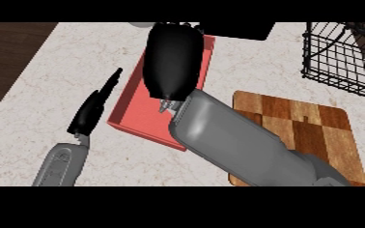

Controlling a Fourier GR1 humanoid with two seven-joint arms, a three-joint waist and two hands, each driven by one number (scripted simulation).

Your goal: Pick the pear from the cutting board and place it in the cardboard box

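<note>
My right hand (171,60) hangs back-up over the red box (132,111), its forearm (235,145) reaching in diagonally from the lower right. The hand covers most of the box's inside. No pear shows anywhere; whatever lies beneath the hand is hidden. The wooden cutting board (314,125) sits at the right, partly under the forearm, and its visible part is bare. My left hand (92,108) rests just left of the box, open, fingers straight and pointing away from me, not touching the box.
A black wire basket (335,58) stands at the back right. A dark object (242,29) sits behind the box at the top edge. The pale marble counter (78,58) ends at the left, where dark floor (18,53) shows.
</note>
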